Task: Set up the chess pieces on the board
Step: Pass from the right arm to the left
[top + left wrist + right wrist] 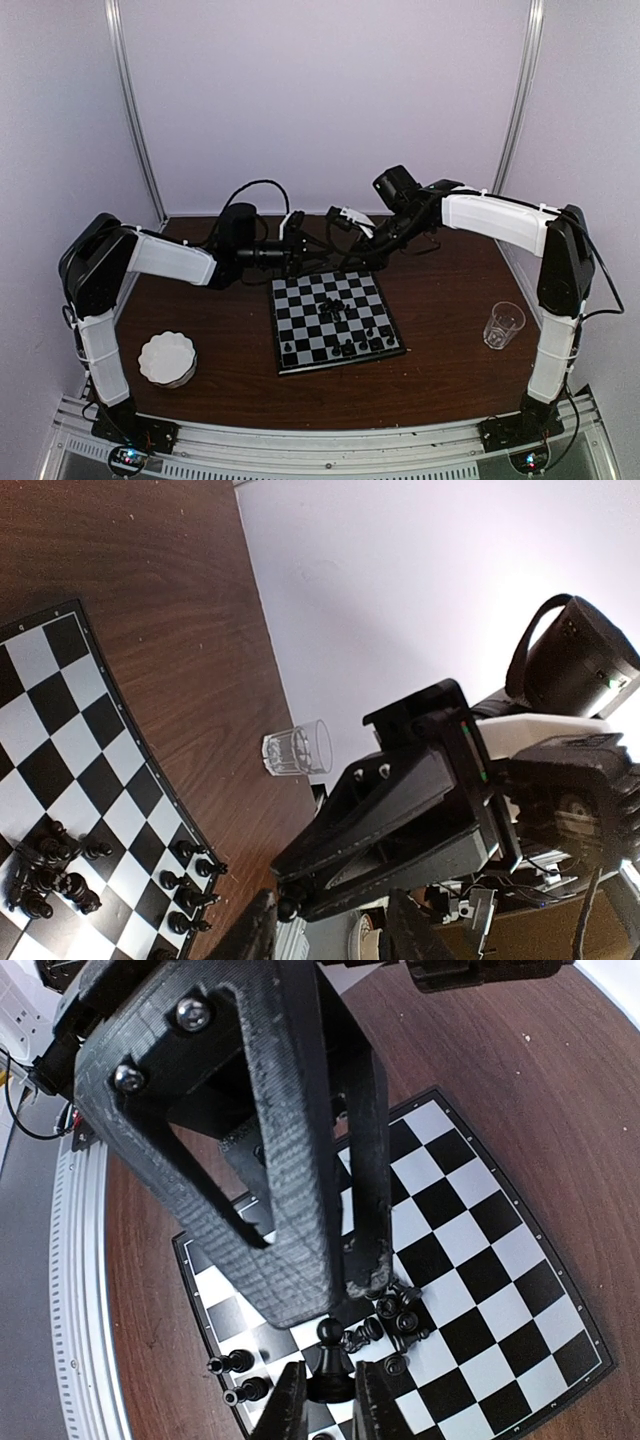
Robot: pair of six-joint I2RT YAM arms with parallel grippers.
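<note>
The board (300,300) lies mid-table, also in the left wrist view (60,730) and the right wrist view (480,1230). A heap of tiny black chess pieces (335,306) lies near its middle (400,1315). Others stand along its near edge (352,346). Both grippers meet in the air above the board's far edge. My right gripper (333,1402) is shut on a black pawn (336,1355); the pawn also shows at its tips (288,907). My left gripper (335,935) is open, its fingers (290,1210) on either side of the right gripper's tip.
A white scalloped dish (167,358) sits at the near left. A clear glass (503,324) stands at the right, also in the left wrist view (297,749). Black cables (250,195) loop at the back of the table.
</note>
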